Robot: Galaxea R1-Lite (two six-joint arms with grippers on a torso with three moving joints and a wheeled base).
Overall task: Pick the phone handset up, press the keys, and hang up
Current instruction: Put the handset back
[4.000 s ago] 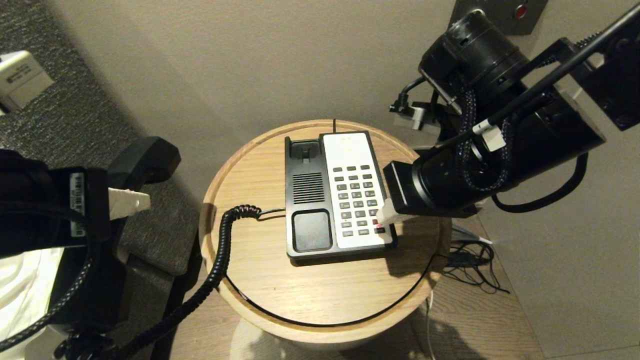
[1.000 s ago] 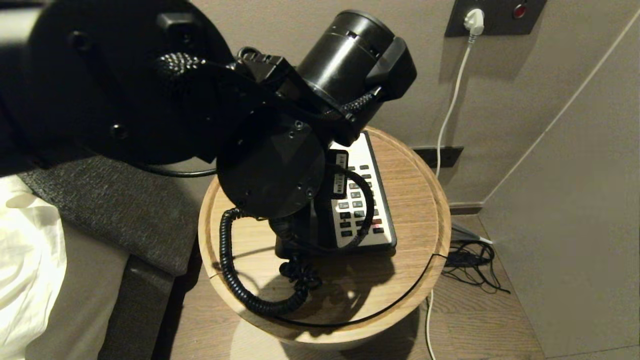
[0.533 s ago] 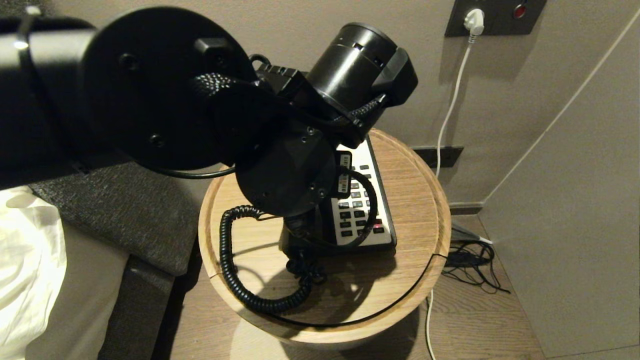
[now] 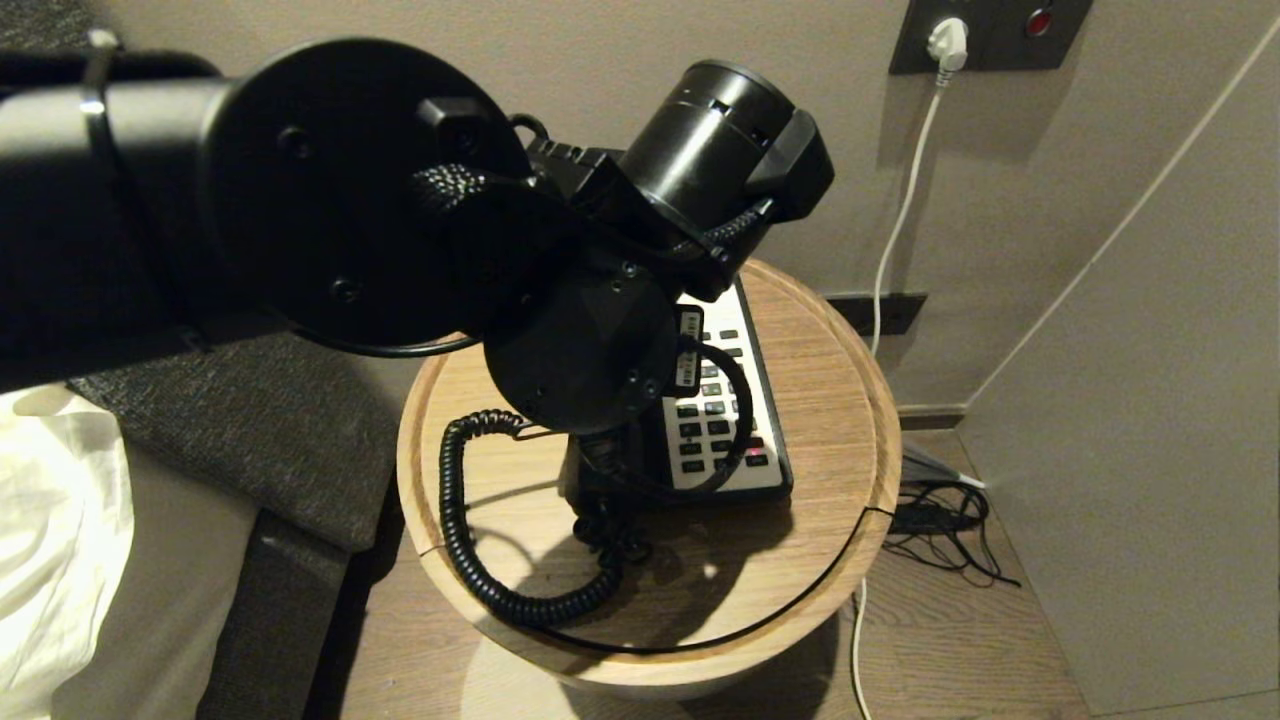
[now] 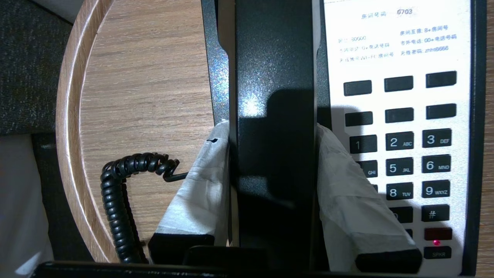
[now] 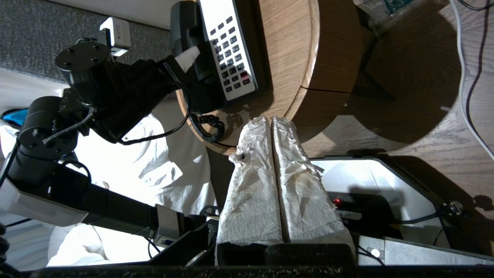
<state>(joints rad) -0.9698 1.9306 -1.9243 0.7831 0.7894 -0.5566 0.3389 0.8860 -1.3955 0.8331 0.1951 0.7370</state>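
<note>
Left gripper (image 5: 272,127): reaches down over the phone base (image 4: 735,440), white fingers (image 5: 204,189) pinching the phone handset (image 5: 274,116) along the base's left cradle.
Round table (image 4: 830,400): bare wood right of the base; coiled cord (image 4: 460,530) looped near-left.
Right gripper (image 6: 272,127): fingers pressed together, raised beside the table; absent from head view.

Left gripper (image 5: 272,154) is clamped on the phone handset (image 5: 274,96), right gripper (image 6: 271,121) sits pressed together, raised and off right.

The left arm (image 4: 560,290) blocks the keypad (image 4: 715,405); bare tabletop (image 4: 830,400) lies beside it.
</note>
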